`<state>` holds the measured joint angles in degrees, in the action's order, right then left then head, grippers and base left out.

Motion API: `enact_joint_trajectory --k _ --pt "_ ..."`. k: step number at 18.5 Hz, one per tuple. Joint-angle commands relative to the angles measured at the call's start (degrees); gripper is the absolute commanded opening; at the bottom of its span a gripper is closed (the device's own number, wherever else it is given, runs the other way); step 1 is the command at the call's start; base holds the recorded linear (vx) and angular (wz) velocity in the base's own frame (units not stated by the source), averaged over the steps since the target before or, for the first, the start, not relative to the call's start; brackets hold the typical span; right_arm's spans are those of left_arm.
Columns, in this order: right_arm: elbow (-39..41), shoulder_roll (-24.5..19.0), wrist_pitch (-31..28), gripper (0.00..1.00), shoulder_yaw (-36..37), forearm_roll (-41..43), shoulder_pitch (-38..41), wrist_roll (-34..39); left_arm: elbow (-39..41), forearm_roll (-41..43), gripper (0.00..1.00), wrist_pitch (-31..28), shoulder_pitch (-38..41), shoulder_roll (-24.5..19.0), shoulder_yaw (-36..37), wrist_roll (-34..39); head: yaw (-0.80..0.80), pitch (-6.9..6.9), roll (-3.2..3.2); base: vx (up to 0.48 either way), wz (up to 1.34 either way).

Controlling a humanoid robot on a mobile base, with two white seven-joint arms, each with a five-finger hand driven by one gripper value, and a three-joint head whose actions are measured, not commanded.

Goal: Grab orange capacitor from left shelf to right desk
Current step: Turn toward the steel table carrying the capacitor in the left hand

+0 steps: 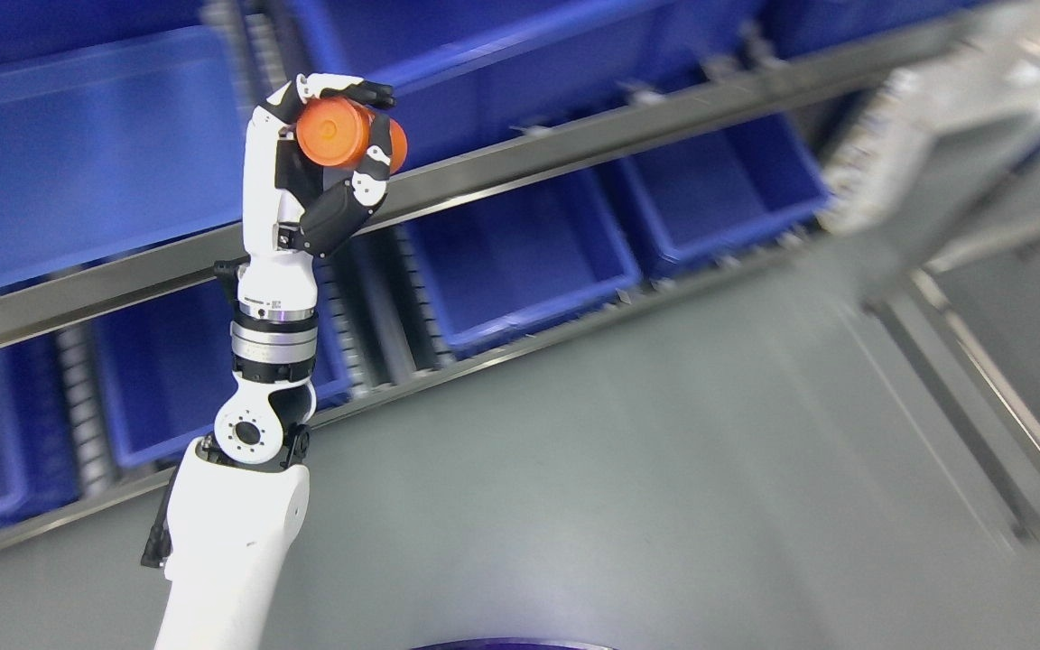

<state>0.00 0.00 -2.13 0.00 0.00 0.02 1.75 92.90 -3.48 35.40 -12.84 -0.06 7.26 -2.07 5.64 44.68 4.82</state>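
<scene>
The left hand (326,162) grips the orange capacitor (348,134) between curled fingers, raised clear of the blue bins (520,253) behind it (safe for carrying, I'd guess); the desk isn't clearly visible.

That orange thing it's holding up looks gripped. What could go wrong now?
Two risks, judging by this view:
1. The left robot hand holds the orange capacitor with fingers and thumb curled around it; being round and smooth-looking, it could slip and fall to the grey floor.
2. The hand is raised close to the metal shelf rail and blue bins, so a swing might clip them.
</scene>
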Motion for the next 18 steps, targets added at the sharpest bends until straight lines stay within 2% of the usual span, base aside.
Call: enact_joint_trajectory --k 1,9,15,18 --pt "1.93 1.00 0.02 1.00 0.61 0.00 0.77 0.09 1.93 -0.03 0.01 -0.16 2.65 -0.94 3.98 -0.21 0.00 0.00 0.00 -0.222 -1.16" --pt "1.93 1.00 -0.07 1.00 0.61 0.00 0.77 0.09 1.84 -0.03 0.02 -0.60 1.68 -0.94 4.87 -0.21 0.00 0.02 0.00 -0.079 -0.91" --pt "1.93 1.00 0.02 1.00 0.61 0.00 0.77 0.09 1.84 -0.03 0.02 -0.69 -0.61 -0.94 5.57 -0.47 0.00 0.04 0.00 0.194 -0.69" --pt "1.93 1.00 0.02 1.00 0.61 0.00 0.77 0.09 1.84 -0.03 0.02 -0.77 -1.57 -0.94 5.66 -3.02 0.00 0.05 0.00 0.328 -0.70"
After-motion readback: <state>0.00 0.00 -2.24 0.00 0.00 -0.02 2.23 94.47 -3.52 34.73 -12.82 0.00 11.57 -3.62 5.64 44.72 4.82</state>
